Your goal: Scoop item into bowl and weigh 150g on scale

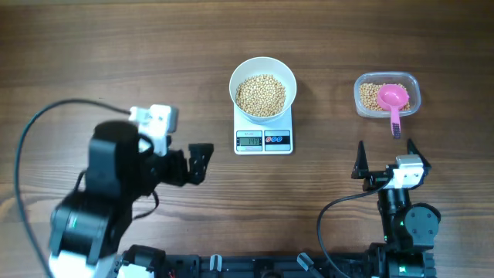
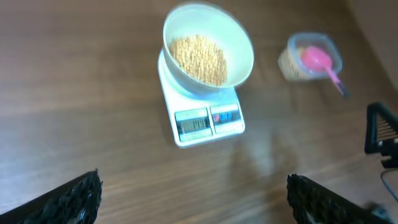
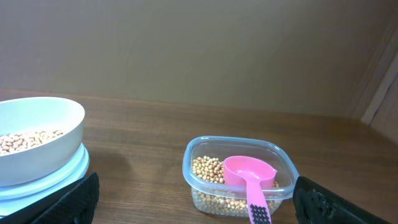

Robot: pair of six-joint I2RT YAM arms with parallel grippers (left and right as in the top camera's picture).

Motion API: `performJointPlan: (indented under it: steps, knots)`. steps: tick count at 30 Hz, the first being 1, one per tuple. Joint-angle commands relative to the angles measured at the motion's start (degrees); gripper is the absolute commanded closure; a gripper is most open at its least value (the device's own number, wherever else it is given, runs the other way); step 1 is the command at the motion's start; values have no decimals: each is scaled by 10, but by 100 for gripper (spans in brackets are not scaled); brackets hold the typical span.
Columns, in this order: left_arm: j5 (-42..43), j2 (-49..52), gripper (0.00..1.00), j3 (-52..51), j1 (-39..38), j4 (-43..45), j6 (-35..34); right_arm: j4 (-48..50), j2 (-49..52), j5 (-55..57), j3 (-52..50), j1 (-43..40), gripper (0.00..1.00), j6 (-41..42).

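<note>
Overhead: beans [image 1: 261, 95] piled in white bowl [image 1: 263, 66], bowl seated on scale [image 1: 263, 140]. Pink scoop [image 1: 392, 97] lies in clear container [image 1: 413, 96] among more beans, right of scale. Left gripper [image 1: 204, 164] and right gripper [image 1: 384, 150] both spread wide, empty, well apart from everything. Display readable. Scooping looks done, target weight unconfirmed.

The digits on the scale [image 1: 263, 141] are small but readable from overhead, and smeared in the blurred left wrist view. The bowl [image 1: 263, 86] hides most of the scale's top. In the right wrist view the left edge cuts bowl and scale, the bottom edge the scoop [image 3: 249, 171] handle. Both wrist views cut off their own fingers [image 2: 71, 198] at the bottom edge.
</note>
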Motion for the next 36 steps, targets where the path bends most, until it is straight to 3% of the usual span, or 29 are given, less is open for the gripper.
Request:
performJointPlan:
  steps: [1,10,17,29,36]
  knots:
    - [-40,-74,0,-54,3,33,1,1,-6,10,-1,2,0,9]
    - [-45,-206,0,-167,56,91,8,1,-6,10,-1,2,0,9]
    - [-46,-281,0,-251,103,175,94,1,-6,10,-1,2,0,9]
    - [-65,-349,0,-399,129,374,95,1,-6,10,-1,2,0,9]
    - [-69,-374,0,-455,137,439,95,1,-6,10,-1,2,0,9]
